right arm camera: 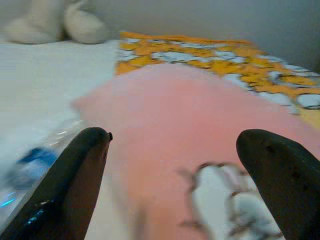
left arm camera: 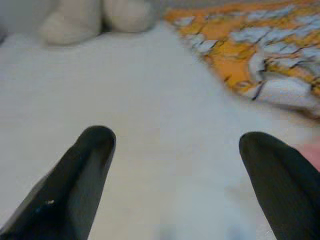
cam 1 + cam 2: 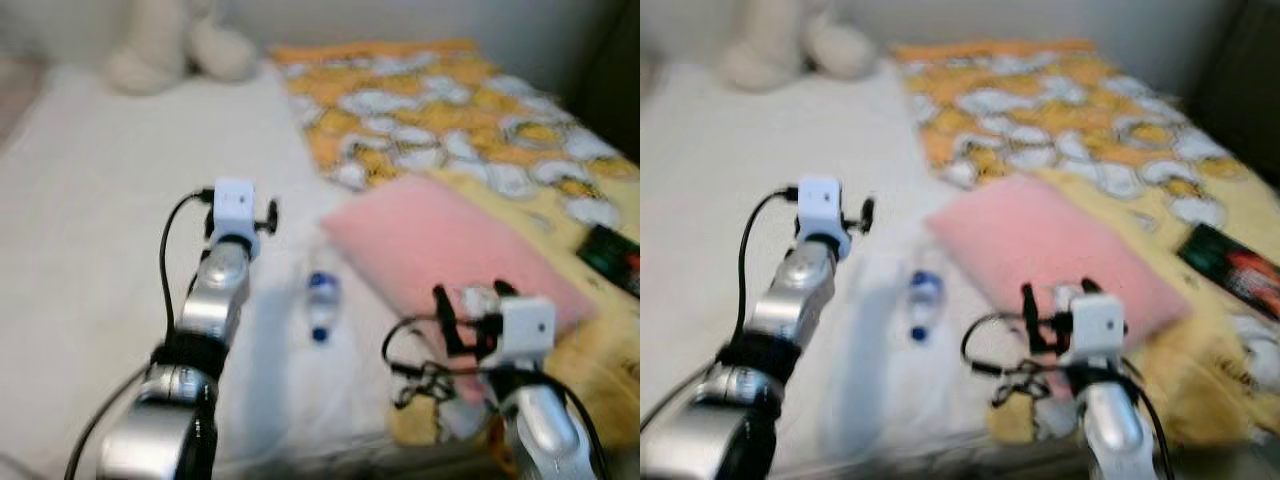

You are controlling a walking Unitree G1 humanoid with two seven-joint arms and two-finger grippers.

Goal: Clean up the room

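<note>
Home bedroom: bed, pink pillow, plush toy.

soft, even indoor light washes the white bed, nearly bleaching its sheet. motion blur smears both head views; the patterned blanket and plush toy lose their edges. a faint shadow trails beside the left arm. wrist views are soft too, the black fingers looming large and unsharp.
</note>
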